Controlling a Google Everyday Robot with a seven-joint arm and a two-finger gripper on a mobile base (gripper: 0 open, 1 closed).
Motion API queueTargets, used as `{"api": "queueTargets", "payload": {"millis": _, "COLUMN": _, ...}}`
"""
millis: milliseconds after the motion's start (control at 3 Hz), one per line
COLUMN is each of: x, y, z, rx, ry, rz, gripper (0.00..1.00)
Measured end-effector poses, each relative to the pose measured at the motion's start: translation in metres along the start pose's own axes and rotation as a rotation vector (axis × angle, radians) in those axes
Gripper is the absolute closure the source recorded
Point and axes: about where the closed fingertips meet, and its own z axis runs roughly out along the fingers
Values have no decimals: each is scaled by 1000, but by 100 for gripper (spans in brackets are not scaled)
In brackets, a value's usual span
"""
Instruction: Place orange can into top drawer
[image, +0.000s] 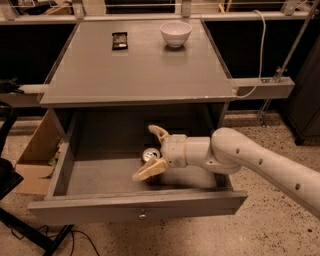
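Camera view: my gripper (144, 153) reaches from the right into the pulled-out top drawer (100, 210), fingers (150, 170) spread wide and gripping nothing. The orange can (150, 154) stands on the drawer floor in the gap between them, silver top facing up. I cannot tell whether either finger touches it. On the grey table (140, 70) above, a white bowl (175, 33) and a small black object (119, 40) sit near the far edge, well apart from the gripper. A cardboard box (37, 150) stands left of the drawer.
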Motion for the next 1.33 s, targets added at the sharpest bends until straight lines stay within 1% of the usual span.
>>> {"api": "queueTargets", "payload": {"millis": 333, "x": -2, "y": 0, "z": 0, "rx": -3, "ry": -17, "rz": 2, "gripper": 0}}
{"api": "queueTargets", "payload": {"millis": 667, "x": -28, "y": -8, "z": -30, "rx": -1, "ry": -95, "rz": -25, "gripper": 0}}
{"api": "queueTargets", "payload": {"millis": 1000, "x": -65, "y": -19, "z": -96, "rx": 14, "ry": -121, "rz": -111, "gripper": 0}}
{"api": "queueTargets", "payload": {"millis": 1333, "x": -112, "y": -22, "z": -157, "rx": -9, "ry": -36, "rz": -202, "gripper": 0}}
